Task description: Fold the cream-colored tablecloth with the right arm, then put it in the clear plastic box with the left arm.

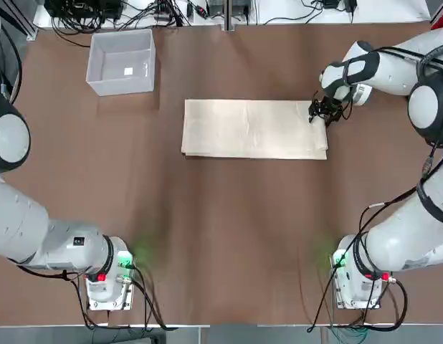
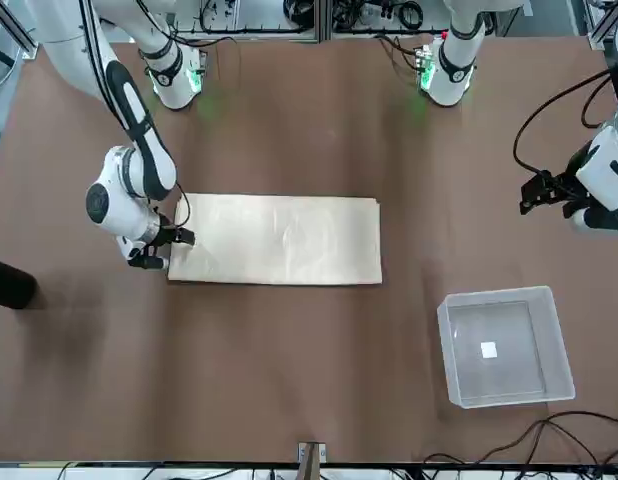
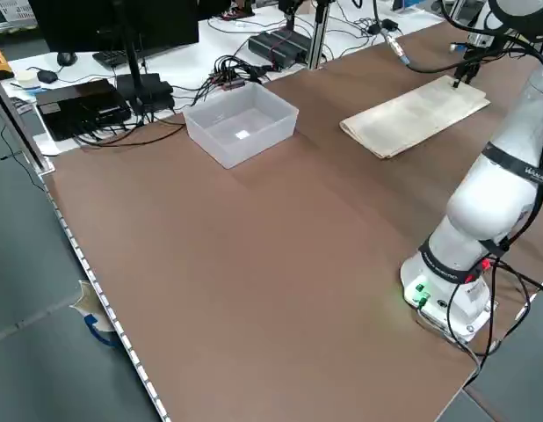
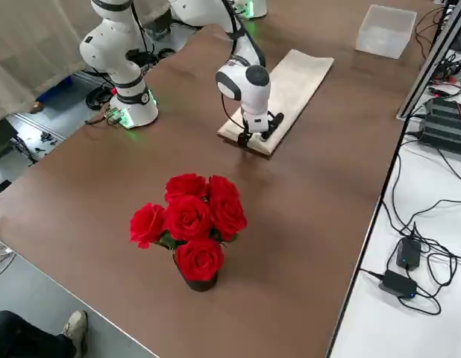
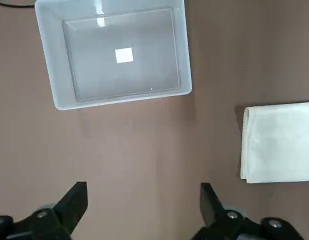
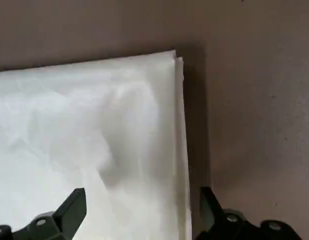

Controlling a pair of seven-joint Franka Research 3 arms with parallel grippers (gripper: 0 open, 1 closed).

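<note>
Top view: cream-colored tablecloth (image 1: pixel 254 129) lying flat at table centre as a layered rectangle; clear plastic box (image 1: pixel 122 61) well apart, toward the far left corner; right gripper (image 1: pixel 324 112) low at the cloth's right short edge, near its far corner, fingers spread; left arm (image 1: pixel 24 222) bent along the left edge of the brown table (image 1: pixel 221 229), its gripper out of sight here. Front view: right gripper (image 2: pixel 165 249) at the cloth's end, at or just over the edge, contact not determinable; left gripper (image 2: pixel 545 190) raised clear of the table, beyond the box (image 2: pixel 505 346), well away from the cloth (image 2: pixel 279 240). Left side view: box (image 3: pixel 242 123) empty save a small white label, cloth (image 3: pixel 416 115) farther along. Right side view: right gripper (image 4: pixel 259 131) pointing down onto the near end of the cloth (image 4: pixel 290 86); vase of red roses (image 4: pixel 190 224) standing apart near the table's end. Left wrist view: fingers (image 5: pixel 74 200) wide apart, nothing between; box (image 5: pixel 114 55) and a cloth end (image 5: pixel 279 142) below. Right wrist view: fingers (image 6: pixel 69 207) wide apart, straddling the layered cloth edge (image 6: pixel 94 145), one over fabric, one over bare table.
</note>
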